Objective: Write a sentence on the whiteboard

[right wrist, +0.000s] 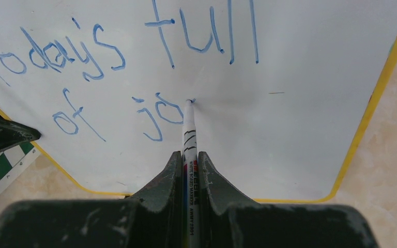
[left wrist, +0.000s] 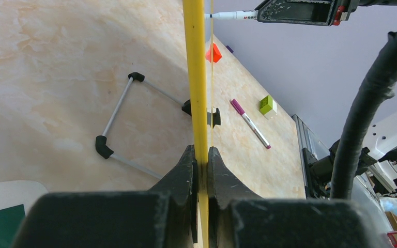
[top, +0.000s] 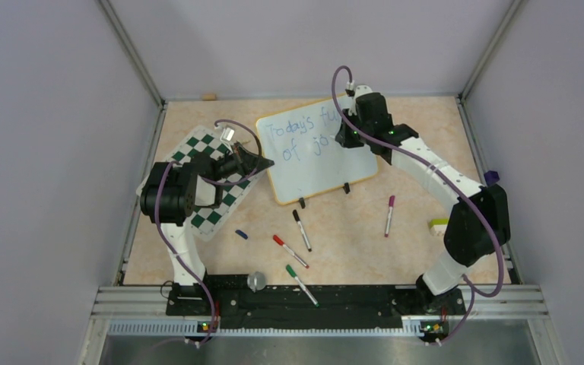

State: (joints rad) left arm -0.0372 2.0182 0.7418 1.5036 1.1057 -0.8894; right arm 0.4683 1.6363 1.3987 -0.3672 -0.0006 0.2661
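Straight ahead of the right gripper (right wrist: 188, 157), which is clenched on a white marker (right wrist: 188, 126), the whiteboard (right wrist: 300, 103) fills the view. The marker points forward along the fingers, its tip touching the board just after "jo" in the blue sentence (right wrist: 160, 23). The left gripper (left wrist: 200, 155) pinches the board's yellow rim, which runs lengthwise away from its jaws.

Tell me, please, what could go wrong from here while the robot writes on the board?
1. The left tool pinches only the thin yellow edge of the board. The marker's pressure might make the board slip or turn, so the letters could go crooked.
2. The marker sticks far out of the right tool, with its tip on the board after "jo". It may tilt or slide in the grip.
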